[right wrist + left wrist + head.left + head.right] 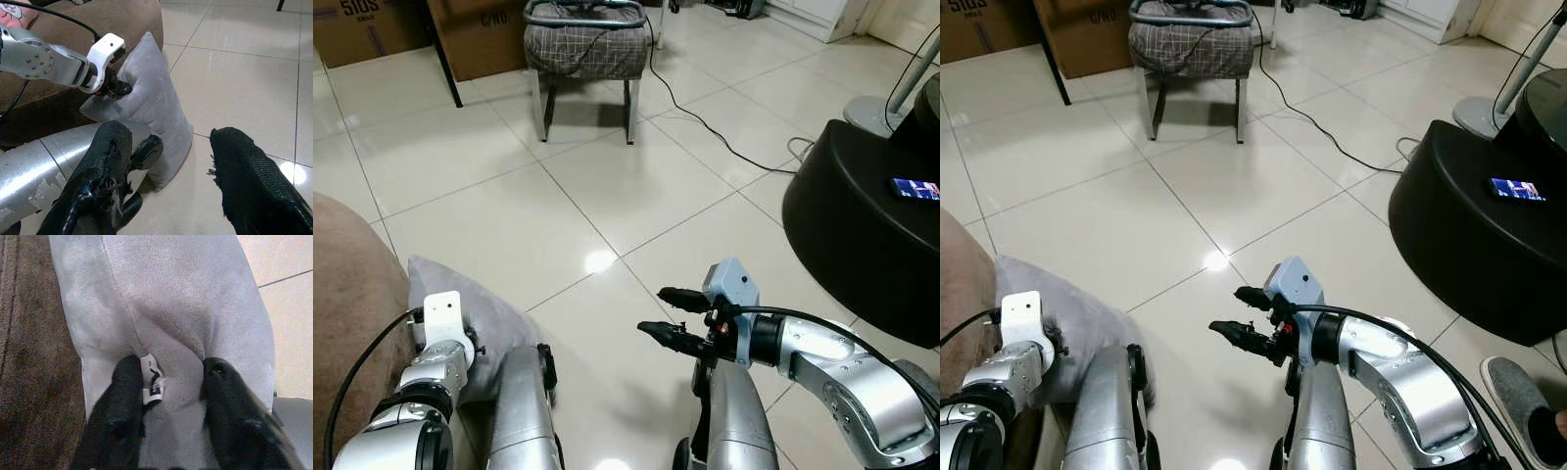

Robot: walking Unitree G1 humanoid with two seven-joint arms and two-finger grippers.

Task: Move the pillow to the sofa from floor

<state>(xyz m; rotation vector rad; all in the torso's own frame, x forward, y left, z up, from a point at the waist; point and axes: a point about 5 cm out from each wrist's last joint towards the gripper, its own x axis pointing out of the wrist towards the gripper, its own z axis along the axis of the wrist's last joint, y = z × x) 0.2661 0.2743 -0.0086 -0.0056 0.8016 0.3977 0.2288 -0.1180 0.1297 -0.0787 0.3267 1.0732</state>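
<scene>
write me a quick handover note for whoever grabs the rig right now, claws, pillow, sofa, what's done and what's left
Left claw: shut on the grey pillow, pinching a fold of fabric near its white tag.
Right claw: open, holding nothing, out over the tiled floor to the pillow's right.
Pillow: standing on edge, bottom on the floor, propped against the brown sofa on the robot's left.
Done: grasp made.
Left: raise the pillow clear of the floor, set it on the sofa seat, release.

Bare tile floor (636, 196) ahead, open; black round table (862, 235) blocks right, brown sofa (342, 313) left.
</scene>
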